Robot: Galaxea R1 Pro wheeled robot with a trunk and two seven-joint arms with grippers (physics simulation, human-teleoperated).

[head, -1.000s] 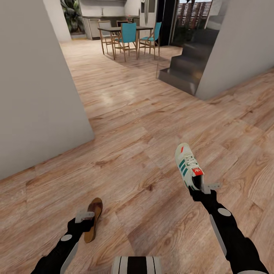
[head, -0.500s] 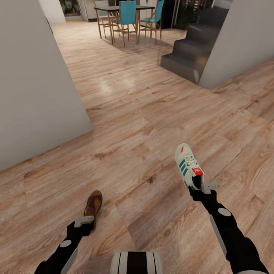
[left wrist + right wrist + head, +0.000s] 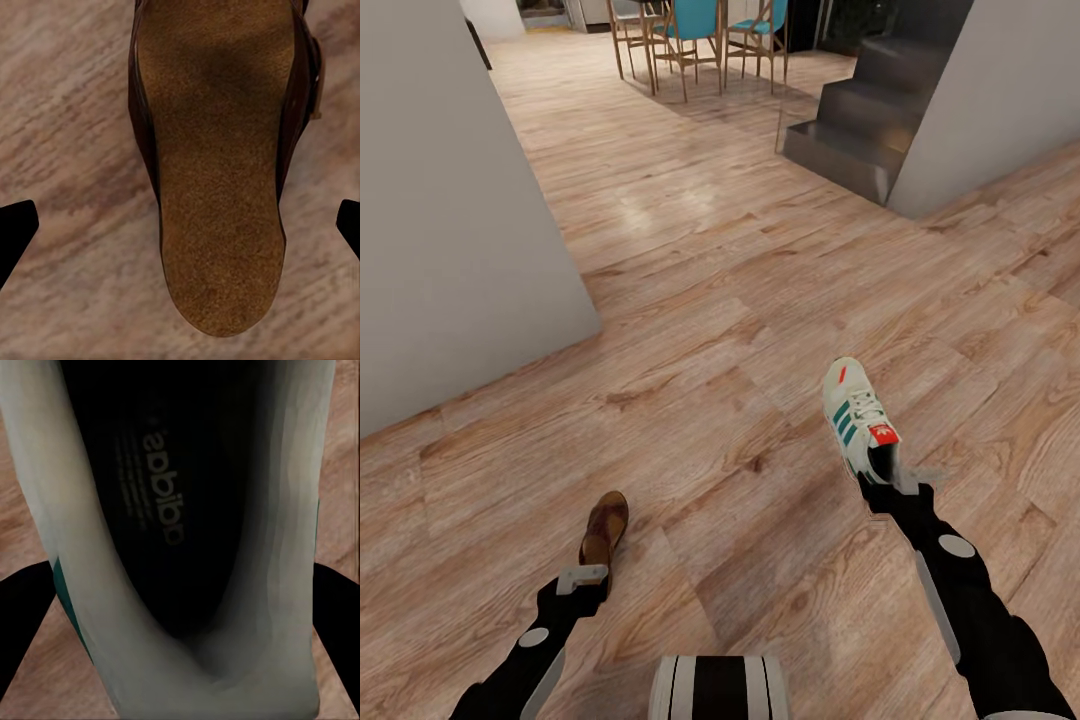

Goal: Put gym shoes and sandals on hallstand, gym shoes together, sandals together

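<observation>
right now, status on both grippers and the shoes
Right gripper shut on white green-striped gym shoe. Left gripper open, fingertips wide of dark brown leather sandal. Wood plank floor ahead, grey stairs far right.

the one readable text is the brand word "adidas", printed in pale letters on the dark insole inside the gym shoe, seen in the right wrist view, where it reads sideways. a small white mark sits on the shoe's red tongue in the head view, too small to read.
</observation>
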